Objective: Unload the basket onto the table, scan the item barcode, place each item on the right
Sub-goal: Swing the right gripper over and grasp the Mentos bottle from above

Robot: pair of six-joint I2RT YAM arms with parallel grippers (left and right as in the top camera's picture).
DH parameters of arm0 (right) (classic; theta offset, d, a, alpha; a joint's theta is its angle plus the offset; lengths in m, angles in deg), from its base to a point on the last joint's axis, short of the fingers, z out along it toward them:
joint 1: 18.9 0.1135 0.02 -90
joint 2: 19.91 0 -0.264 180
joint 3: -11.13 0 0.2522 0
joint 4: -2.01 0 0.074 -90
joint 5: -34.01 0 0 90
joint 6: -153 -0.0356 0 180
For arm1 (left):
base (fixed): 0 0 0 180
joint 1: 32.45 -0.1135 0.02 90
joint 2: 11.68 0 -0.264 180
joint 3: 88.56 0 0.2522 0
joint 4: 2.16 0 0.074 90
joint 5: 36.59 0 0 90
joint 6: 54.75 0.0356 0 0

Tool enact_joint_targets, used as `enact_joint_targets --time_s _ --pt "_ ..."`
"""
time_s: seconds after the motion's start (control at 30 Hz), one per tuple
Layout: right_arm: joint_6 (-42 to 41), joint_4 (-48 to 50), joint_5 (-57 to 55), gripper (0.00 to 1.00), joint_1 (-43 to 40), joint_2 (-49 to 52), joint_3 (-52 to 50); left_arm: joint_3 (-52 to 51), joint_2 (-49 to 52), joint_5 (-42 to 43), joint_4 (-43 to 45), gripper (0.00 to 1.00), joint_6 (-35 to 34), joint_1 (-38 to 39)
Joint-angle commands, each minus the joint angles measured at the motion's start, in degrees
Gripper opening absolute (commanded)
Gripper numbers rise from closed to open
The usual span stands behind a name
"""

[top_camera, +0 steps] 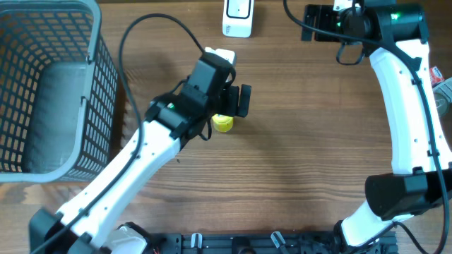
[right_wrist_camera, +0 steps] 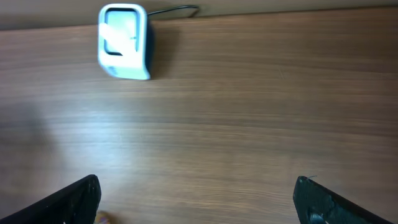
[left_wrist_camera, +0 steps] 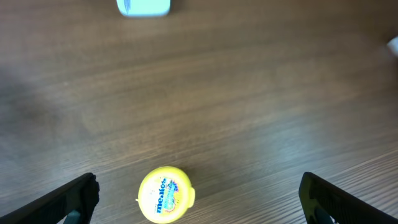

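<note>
Overhead: I saw the worktop (top_camera: 296, 141) straight down. Both wrist views: low, close, facing forward; shared the white scanner (right_wrist_camera: 124, 42).

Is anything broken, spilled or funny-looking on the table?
No, nothing stands out. The yellow tub sits whole on the wood, under the open left gripper. The scanner sits at the far edge and the basket is at the left. No spills or breakage show.

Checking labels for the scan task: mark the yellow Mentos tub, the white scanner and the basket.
yellow Mentos tub (left_wrist_camera: 165, 194), left wrist view, on its printed lid.
white scanner (right_wrist_camera: 124, 42), right wrist view, on its front face.
basket (top_camera: 106, 99), overhead view, on its right mesh wall.
</note>
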Motion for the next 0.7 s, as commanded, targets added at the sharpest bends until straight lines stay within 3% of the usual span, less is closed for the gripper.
enact_joint_targets --time_s 0.0,0.07,0.23,0.37,0.67 --pt "-5.5 -1.9 8.8 1.00 0.5 1.4 0.1 0.0 -7.4 -4.5 0.4 1.00 -3.3 0.1" --pt "-10.2 -3.5 10.1 1.00 0.7 2.9 -0.6 0.0 -11.6 -7.6 0.3 1.00 -3.2 0.1" --pt "-10.4 -4.4 18.7 1.00 4.3 6.9 -4.2 0.0 -20.2 -17.7 -3.6 1.00 -3.2 0.1" --pt "-10.5 -4.7 18.7 1.00 9.8 9.2 -6.5 0.0 -23.4 -22.3 -8.9 1.00 -3.2 0.1" --pt "7.2 -8.7 12.0 1.00 20.4 12.9 -6.7 0.0 -28.3 -29.3 -17.1 1.00 -5.0 0.1"
